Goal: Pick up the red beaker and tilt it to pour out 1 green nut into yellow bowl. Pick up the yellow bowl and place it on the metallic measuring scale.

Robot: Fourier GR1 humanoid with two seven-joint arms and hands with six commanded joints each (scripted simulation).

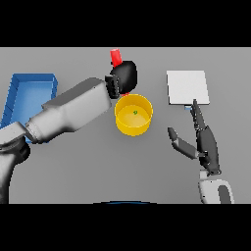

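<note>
- The bowl [133,115] sits mid-table, with a nut [136,112] in it.
- My left hand [123,74] is just behind the bowl, wrapped round the beaker [116,57].
- The scale [187,87] lies right of the bowl, a little farther back.
- My right hand [203,142] is in front of the scale, fingertips reaching its near edge.
- A tray [24,95] lies far left.

Both arms wear blocky grey and white shells. Left robot hand [125,74] glossy black; right robot hand [206,144] dark grey, slender-fingered.
</note>
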